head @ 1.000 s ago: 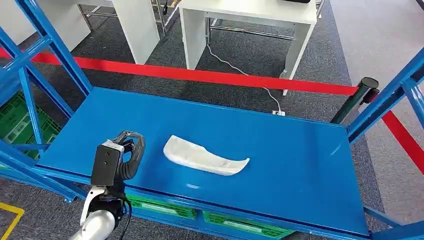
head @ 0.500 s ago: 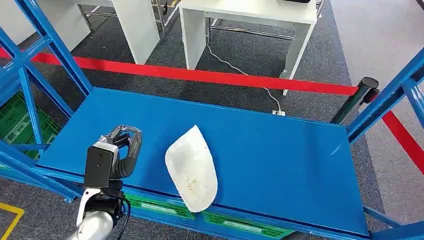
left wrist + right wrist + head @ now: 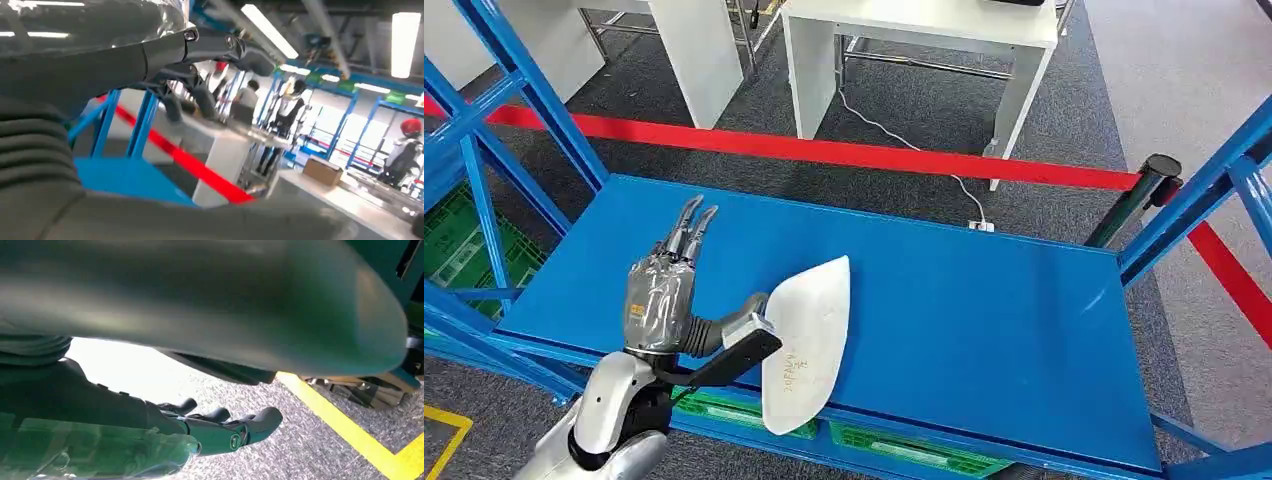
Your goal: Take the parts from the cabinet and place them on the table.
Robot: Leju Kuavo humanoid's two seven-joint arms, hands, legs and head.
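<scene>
White part [image 3: 807, 340]: one flat, curved shell with dark handwriting near its lower end, lying tilted on the near edge of the blue shelf [image 3: 984, 300]. Its lower end overhangs the shelf lip, above the green crates [image 3: 754, 420] stored underneath.

Left hand [image 3: 686, 300]: we note the fingers [image 3: 690, 225] stretched straight forward and close together over the shelf, palm down, while the thumb [image 3: 742, 350] sticks out sideways and meets the part's near left edge. We cannot tell whether the thumb rests on the part or slips beneath it. We see no finger closed against the thumb, so we judge the part not gripped.

Right hand [image 3: 220, 432]: fingers loosely curled, holding nothing, hanging over grey carpet with a yellow floor line [image 3: 345, 432].

Position relative to hand: the part sits just to the hand's right, touching at the thumb, with its upper end level with the knuckles and its lower end nearer us than the wrist.

Risks, as we judge them:
- A sideways nudge from the thumb could tip the overhanging part off the shelf.
- Lifting on thumb contact alone would let it pivot and drop.
- The smooth shell looks apt to slide.
</scene>
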